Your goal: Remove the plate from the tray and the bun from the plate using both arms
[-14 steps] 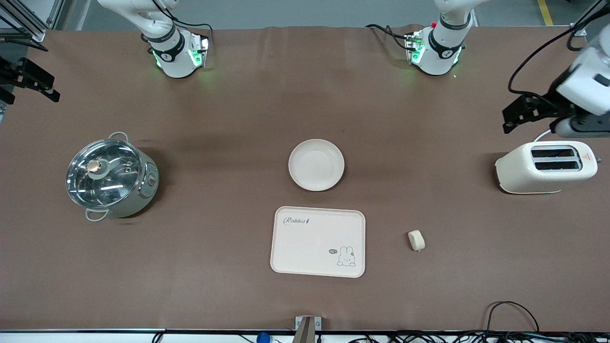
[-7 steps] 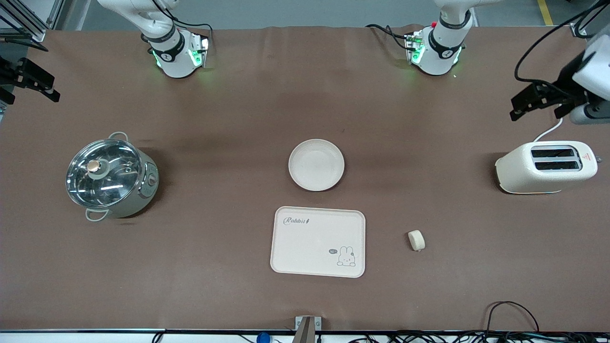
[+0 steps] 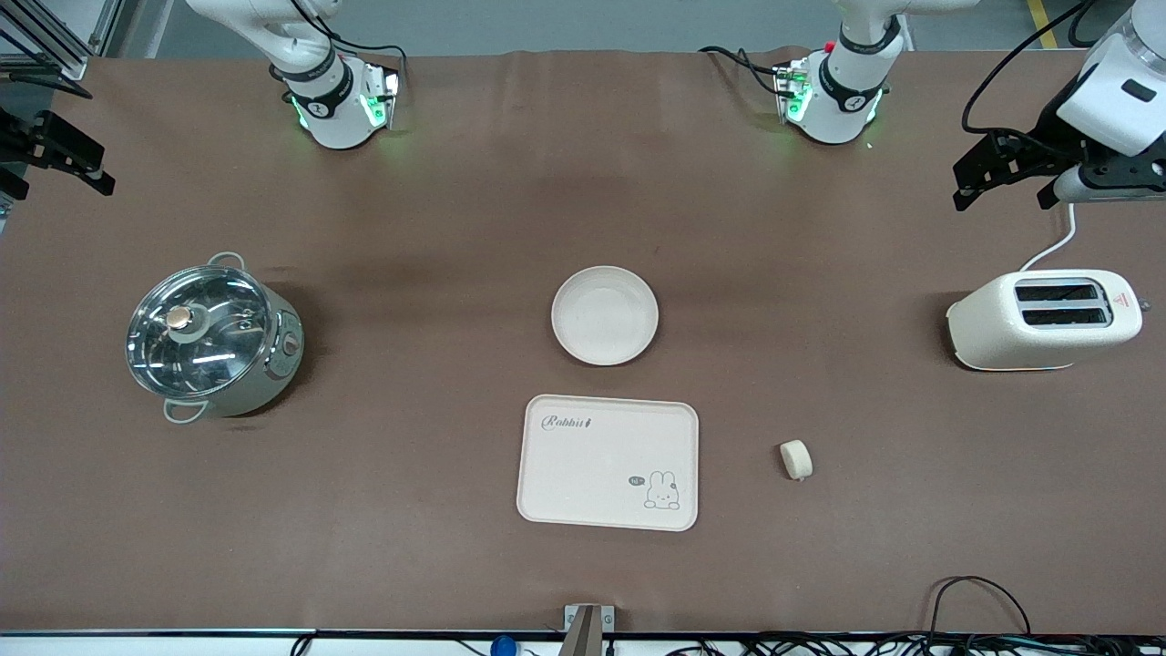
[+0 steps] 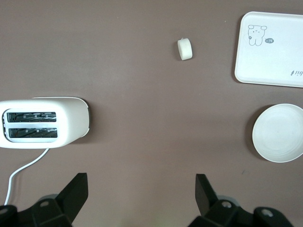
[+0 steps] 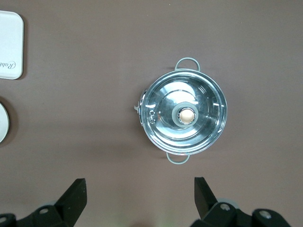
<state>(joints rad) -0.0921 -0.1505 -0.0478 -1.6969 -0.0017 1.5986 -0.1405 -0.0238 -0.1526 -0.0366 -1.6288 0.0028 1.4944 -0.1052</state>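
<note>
Plate (image 3: pixel 605 315) and bun (image 3: pixel 795 459) lay untouched on table (image 3: pixel 437 228); left claw (image 4: pixel 141 195) hung wide near toaster (image 3: pixel 1043 319), right claw (image 5: pixel 140 196) wide above pot (image 5: pixel 184 116).

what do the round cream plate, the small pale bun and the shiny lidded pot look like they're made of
Round cream-white plate: probably matte plastic or melamine; an even, dull surface with no glare. Small pale cream bun: looks like soft dough or a foam prop, matte and smooth; hard to say which. Shiny lidded pot: painted- or plastic-looking body, with a clear glass-like lid showing mirror reflections.
</note>
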